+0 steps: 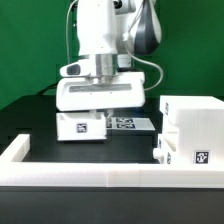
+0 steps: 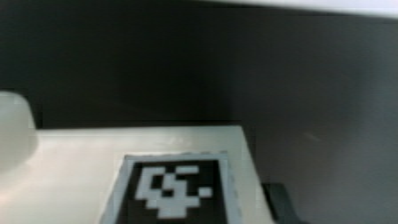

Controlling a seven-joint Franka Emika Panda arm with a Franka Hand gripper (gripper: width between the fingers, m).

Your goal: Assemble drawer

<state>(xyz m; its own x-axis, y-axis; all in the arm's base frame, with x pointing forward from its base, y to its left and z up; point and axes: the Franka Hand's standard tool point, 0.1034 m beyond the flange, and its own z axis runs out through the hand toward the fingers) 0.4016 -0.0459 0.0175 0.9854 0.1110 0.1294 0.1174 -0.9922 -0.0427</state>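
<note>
A small white open-top box (image 1: 80, 126) with a black-and-white tag on its front stands on the black table at the exterior view's left. My gripper (image 1: 88, 113) reaches straight down onto it from above, and the fingertips are hidden by the box. In the wrist view the tagged face of the box (image 2: 178, 185) fills the lower part, with one dark finger (image 2: 278, 203) tight against its edge; the other finger is hidden. The large cube-shaped housing (image 1: 196, 120) stands at the exterior view's right. Its lower part has a tag in front.
The marker board (image 1: 128, 123) lies flat on the table between the held box and the housing. A low white border wall (image 1: 100, 172) runs along the front and up the exterior view's left side (image 1: 15, 150).
</note>
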